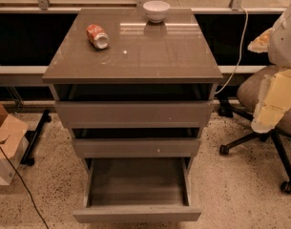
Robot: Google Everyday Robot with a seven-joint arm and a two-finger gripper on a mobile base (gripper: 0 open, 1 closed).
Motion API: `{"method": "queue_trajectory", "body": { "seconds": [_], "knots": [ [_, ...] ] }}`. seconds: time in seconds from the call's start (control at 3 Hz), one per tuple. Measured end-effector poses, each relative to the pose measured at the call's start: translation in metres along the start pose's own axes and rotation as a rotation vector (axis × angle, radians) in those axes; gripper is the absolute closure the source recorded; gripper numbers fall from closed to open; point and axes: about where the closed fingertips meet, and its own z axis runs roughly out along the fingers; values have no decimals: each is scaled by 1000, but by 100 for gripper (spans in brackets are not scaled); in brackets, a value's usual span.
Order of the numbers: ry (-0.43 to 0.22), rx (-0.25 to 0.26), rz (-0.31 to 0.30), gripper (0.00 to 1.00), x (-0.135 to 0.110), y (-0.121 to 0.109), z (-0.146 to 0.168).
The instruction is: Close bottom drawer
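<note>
- Open wide: the bottom drawer (137, 214), pulled far out at the foot of the cabinet (135, 56), front well forward of the two fronts above, grey tray exposed with nothing visible inside.
- Slightly ajar as well: the middle drawer (135, 147) and the top drawer (134, 113), each with a dark gap above it; no part of this job.
- At the right edge of the view: the gripper (274, 101), hanging in front of the office chair (244, 93), well apart from the cabinet and higher than the open drawer, touching nothing of the task. Released or clenched: released.
- Done so far, judging by the layout: nothing of the closing itself, and no contact with the drawer front yet.
- Left, by the same judgement: bringing the gripper down and across to the drawer front, pressing near the middle, pushing straight back until the tray disappears under the cabinet.
- Worth minding: a glossy, handleless front, likely to let a contact slide or to skew under an off-centre push; calls for a level, centred shove.
- On the cabinet top: a red can (97, 36) lying on its side at the left, a white bowl (156, 10) at the back edge; both away from the drawer's path.
</note>
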Motion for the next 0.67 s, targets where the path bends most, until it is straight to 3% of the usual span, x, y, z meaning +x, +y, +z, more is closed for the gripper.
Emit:
{"method": "queue_trajectory", "body": {
  "seconds": [0.33,0.67],
  "knots": [
    [0,0,0,0,0,0,0],
    [-12,6,0,26,1,1,3]
  ]
}}
